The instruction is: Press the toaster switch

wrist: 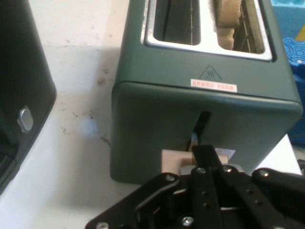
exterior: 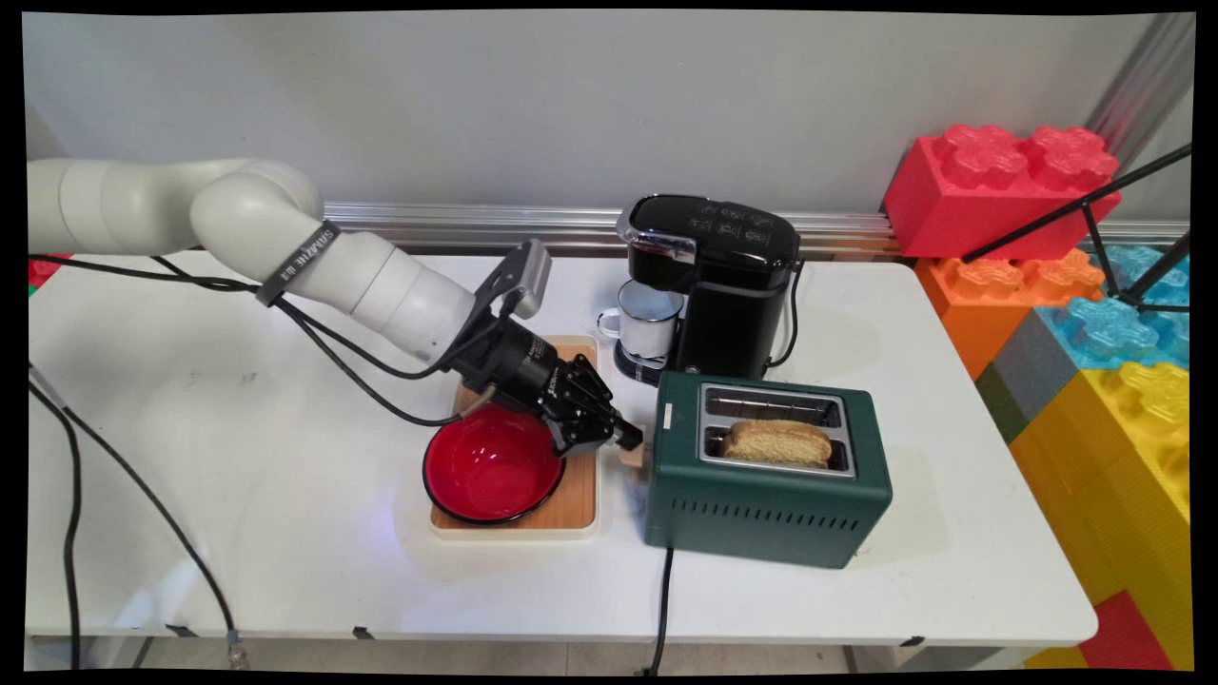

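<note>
Nearest me is the table's (exterior: 238, 457) front edge, with the toaster's black cord (exterior: 662, 599) dropping over it. A strip of open white runs between that edge and the toaster (exterior: 761, 504), one green box standing right of centre.

Its tan lever (exterior: 632, 457) sticks out of the left end, low in its slot. The jaws are closed narrow, and their tips are down on that lever; in the hand view the tan knob (wrist: 172, 161) shows on either side of the black tips. They hold nothing else. The gap they work in is tight: the toaster's end wall is on one side and the tray (exterior: 571, 504) just beside it on the other.

Two slots open in the toaster's top. The near one has one slice of bread (exterior: 777, 442) standing in it, and the far one (exterior: 773, 407) shows only its wire.

One wooden tray with a pale rim carries one red bowl (exterior: 490, 466), black outside, whose near rim overlaps the tray's front left edge. The arm's wrist hangs over the bowl's far side.

Behind the toaster, close to it, stands one black coffee machine (exterior: 723, 285) with one white mug (exterior: 647, 319) under its spout. Its back is near the table's far edge and the wall rail.

Left of the tray the table lies wide open to its left edge, crossed only by the arm's hanging cables (exterior: 352, 371). Right of the toaster another open stretch reaches the right edge, where big toy blocks (exterior: 999, 185) are stacked, a red one on top.
</note>
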Controlling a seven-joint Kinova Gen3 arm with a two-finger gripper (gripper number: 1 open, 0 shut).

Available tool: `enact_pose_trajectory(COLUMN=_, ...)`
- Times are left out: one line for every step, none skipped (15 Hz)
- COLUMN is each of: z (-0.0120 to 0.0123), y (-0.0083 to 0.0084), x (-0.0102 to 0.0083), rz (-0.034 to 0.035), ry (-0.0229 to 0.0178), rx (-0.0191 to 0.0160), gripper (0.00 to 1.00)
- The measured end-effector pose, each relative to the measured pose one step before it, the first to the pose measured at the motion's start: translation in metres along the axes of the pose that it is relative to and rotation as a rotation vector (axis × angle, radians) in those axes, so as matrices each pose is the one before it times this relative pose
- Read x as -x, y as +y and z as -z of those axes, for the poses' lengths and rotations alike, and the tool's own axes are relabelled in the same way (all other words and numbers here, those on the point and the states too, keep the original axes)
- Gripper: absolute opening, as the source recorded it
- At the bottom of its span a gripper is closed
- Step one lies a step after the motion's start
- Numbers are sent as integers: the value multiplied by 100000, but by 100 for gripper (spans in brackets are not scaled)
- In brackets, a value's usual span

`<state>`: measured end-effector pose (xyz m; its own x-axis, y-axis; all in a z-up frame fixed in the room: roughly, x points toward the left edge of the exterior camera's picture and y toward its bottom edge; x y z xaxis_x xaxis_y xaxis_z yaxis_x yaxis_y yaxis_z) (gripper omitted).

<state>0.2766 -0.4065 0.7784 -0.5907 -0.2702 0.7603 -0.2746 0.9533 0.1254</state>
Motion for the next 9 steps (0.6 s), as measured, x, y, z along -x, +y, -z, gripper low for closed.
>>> enact_pose_trajectory(z=-90, y=-23, x=37, rz=10, ry=-64, rx=-42, gripper=0)
enact_pose_trajectory(z=-80, y=-22, x=41, rz=-9, ry=-105, rx=-33, gripper=0)
enact_pose_trajectory(z=-57, y=-26, x=50, rz=-8, ry=-117, rx=-38, gripper=0)
enact_pose_trajectory(z=-5, y=-9, x=38, rz=-2, ry=-65, rx=-70, gripper=0)
enact_pose_trajectory(z=-3, y=-17, x=55, rz=39, ry=-188, rx=-21, gripper=0)
enact_pose_trajectory(z=25, y=-21, x=60, rz=16, ry=-206, rx=-19, gripper=0)
enact_pose_trajectory(z=28, y=-17, x=39, rz=-6, ry=-167, rx=-14, gripper=0)
enact_pose_trajectory(z=61, y=-13, x=70, rz=19, ry=-225, rx=-39, gripper=0)
enact_pose_trajectory(z=57, y=-8, x=57, rz=10, ry=-178, rx=-41, gripper=0)
